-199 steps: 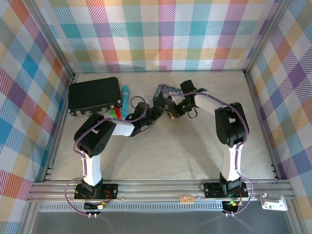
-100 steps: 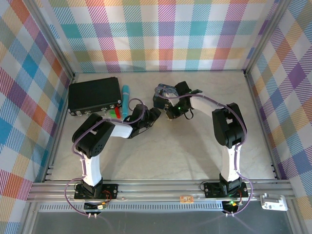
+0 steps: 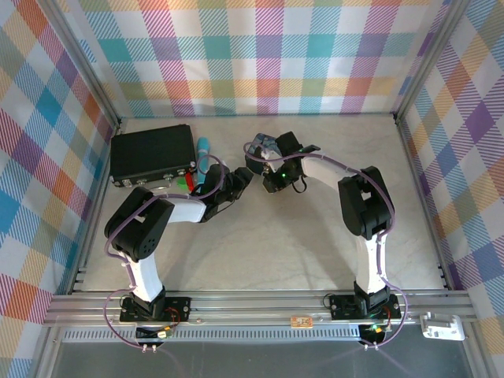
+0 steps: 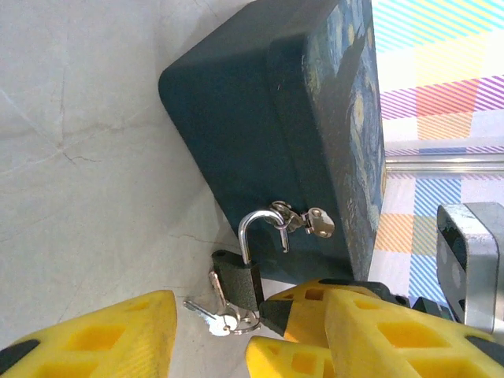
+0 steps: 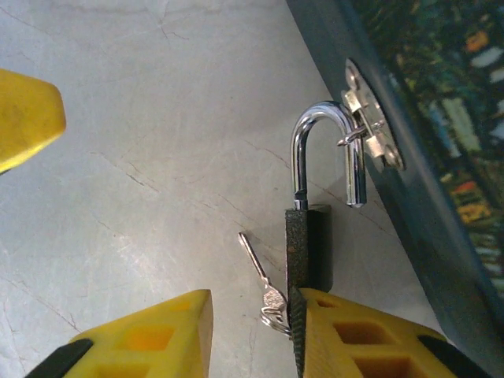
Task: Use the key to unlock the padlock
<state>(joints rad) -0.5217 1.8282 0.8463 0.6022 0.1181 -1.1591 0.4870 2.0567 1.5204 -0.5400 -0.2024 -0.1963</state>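
Observation:
The padlock [image 4: 241, 279] is small and dark, and it stands by the blue Starry Night box [image 4: 236, 118]. Its silvery shackle [image 5: 315, 130] is sprung open, the free end out of the body and hooked through the box's hasp [image 5: 370, 126]. The key [image 5: 260, 268] hangs on a ring at the padlock's base, its tip on the table. My right gripper [image 5: 252, 315] is open around the key, its right finger [image 5: 370, 339] touching the padlock body. My left gripper [image 4: 213, 350] is open too, low beside the keys [image 4: 206, 313], holding nothing.
A black case [image 3: 152, 153] sits at the back left with a light-blue cylinder [image 3: 202, 156] beside it. Both wrists crowd together by the box [image 3: 265, 146]. Bare table [image 3: 299, 252] stretches towards the near edge and right.
My right gripper has opened from shut and shifted a little left with the box. The left arm has drawn back to the left.

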